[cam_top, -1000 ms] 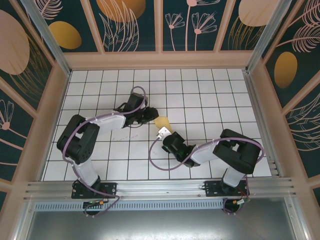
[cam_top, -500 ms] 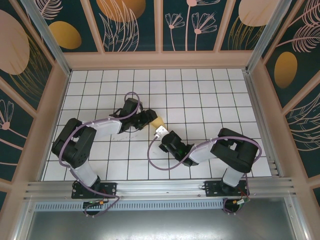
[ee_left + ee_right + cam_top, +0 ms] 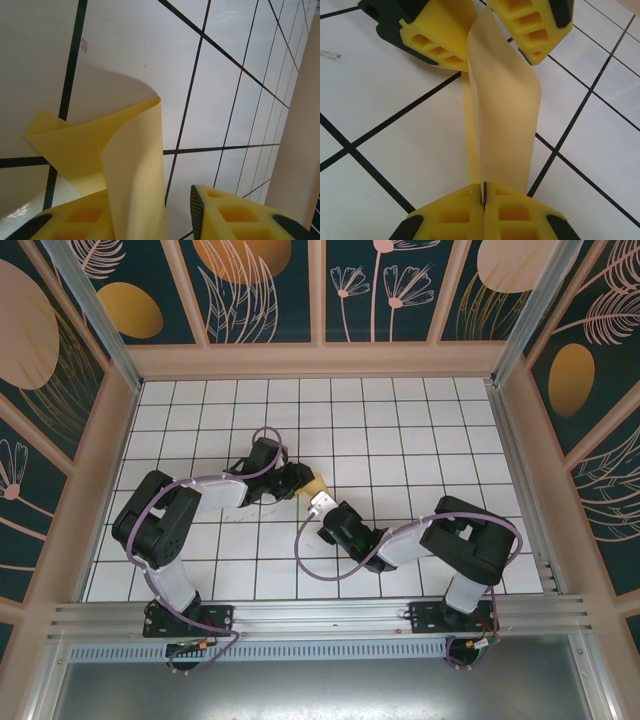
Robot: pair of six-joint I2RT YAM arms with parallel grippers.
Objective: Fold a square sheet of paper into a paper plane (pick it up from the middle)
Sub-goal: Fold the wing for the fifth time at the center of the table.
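We see the square sheet of paper (image 3: 317,483) about the middle of the tabletop (image 3: 400,420), strung between the left gripper (image 3: 298,480) and the right gripper (image 3: 322,503). From above, only a small yellow patch of it shows between the two black heads, and we cannot read its folds there.

In the right wrist view the right gripper's yellow pads (image 3: 455,215) are pressed together with only a thin seam between them. The paper's near end is pinched in that seam and hidden inside it. The strip twists as it runs up between the left gripper's pads, and its far end is lost behind them.

In the left wrist view the left gripper's jaws stand apart. The curled paper (image 3: 90,145) lies against one pad (image 3: 75,220), with a clear gap to the other (image 3: 235,215). Both pads and the paper's lower end are cut off by the bottom edge. We cannot tell whether any part of the sheet touches the tabletop.
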